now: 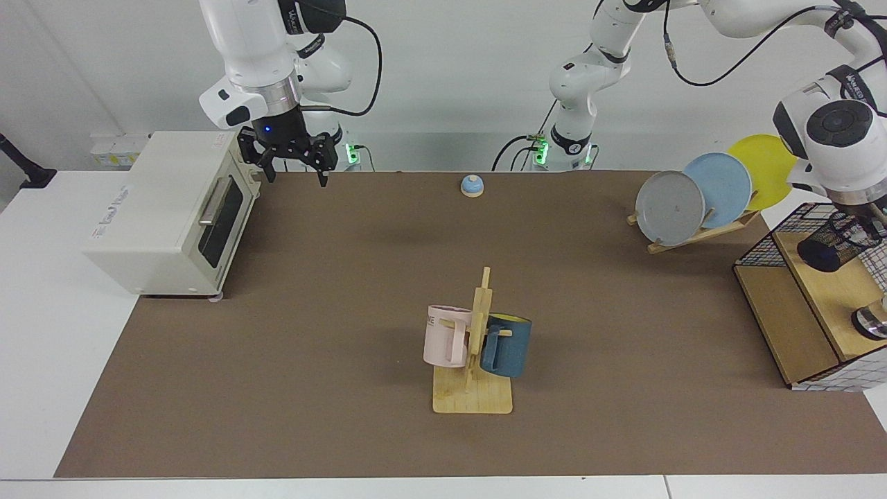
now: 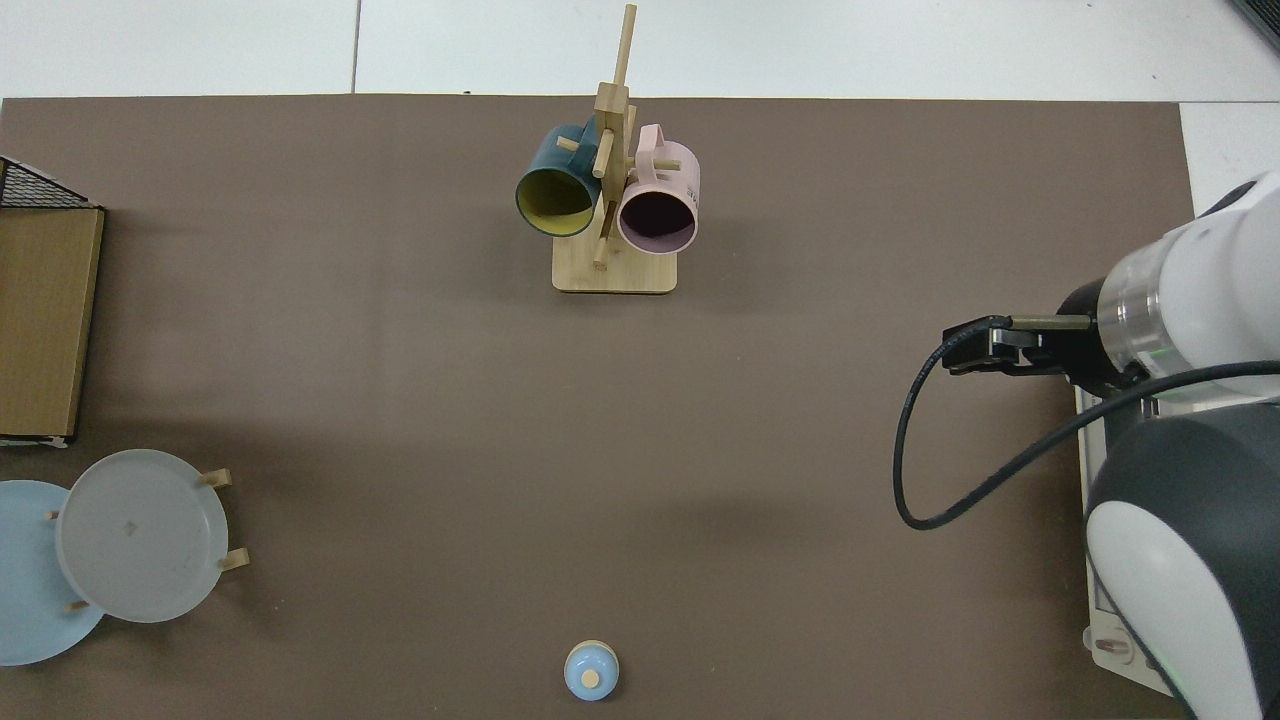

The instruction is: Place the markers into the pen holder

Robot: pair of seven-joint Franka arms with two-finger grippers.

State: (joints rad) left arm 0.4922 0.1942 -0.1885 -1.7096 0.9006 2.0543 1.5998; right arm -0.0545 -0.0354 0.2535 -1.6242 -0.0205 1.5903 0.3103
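Note:
The pen holder (image 1: 829, 244), a small black wire-mesh cup, sits tilted on the wooden shelf (image 1: 835, 294) at the far right of the facing view. My left gripper (image 1: 867, 220) hangs just above and behind the cup, mostly cut off by the frame edge and the wrist. No markers show in either view. My right gripper (image 1: 294, 165) hovers open and empty over the table's back corner, beside the toaster oven (image 1: 166, 211). In the top view the right arm (image 2: 1185, 300) comes in from the right edge.
A mug tree (image 1: 473, 367) with a pink mug and a blue mug stands mid-table. A plate rack (image 1: 700, 197) with three plates is at the back right, beside a black wire basket frame (image 1: 769, 242). A small blue bell (image 1: 472, 185) sits at the back edge.

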